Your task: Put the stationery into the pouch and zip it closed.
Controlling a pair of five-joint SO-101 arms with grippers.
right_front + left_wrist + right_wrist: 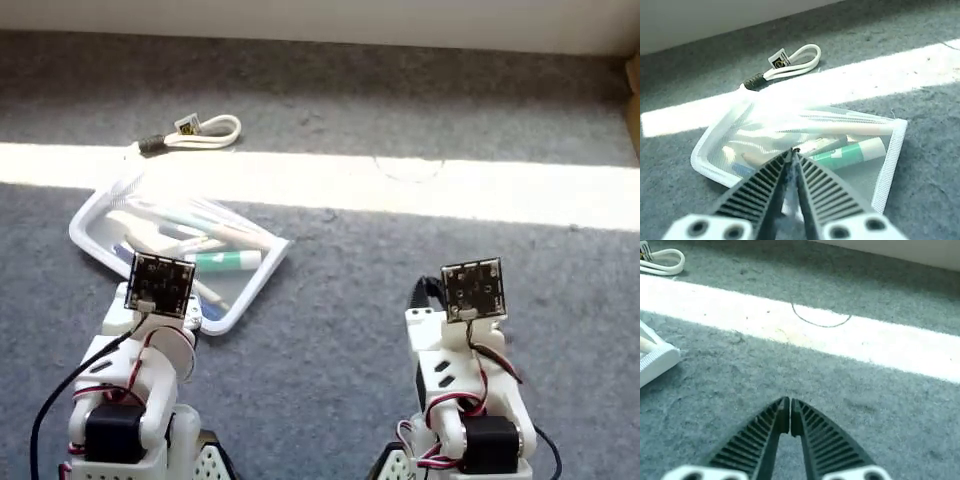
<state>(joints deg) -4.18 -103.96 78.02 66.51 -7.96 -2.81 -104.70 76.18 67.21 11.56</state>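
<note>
A clear mesh pouch [100, 215] with white edging lies on the grey carpet at the left, and pens and a green-and-white glue stick [228, 261] show through it. In the left wrist view the pouch [892, 150] lies just beyond my left gripper [791, 152], which is shut with nothing between its fingers. A white loop strap [205, 134] with a dark end lies beyond the pouch. My right gripper [789, 404] is shut and empty over bare carpet, with a corner of the pouch [655, 360] off to its side.
A bright strip of sunlight [450, 190] crosses the carpet beyond both arms. A pale wall base [320, 20] runs along the far edge. The white loop strap [795, 60] also shows in the left wrist view.
</note>
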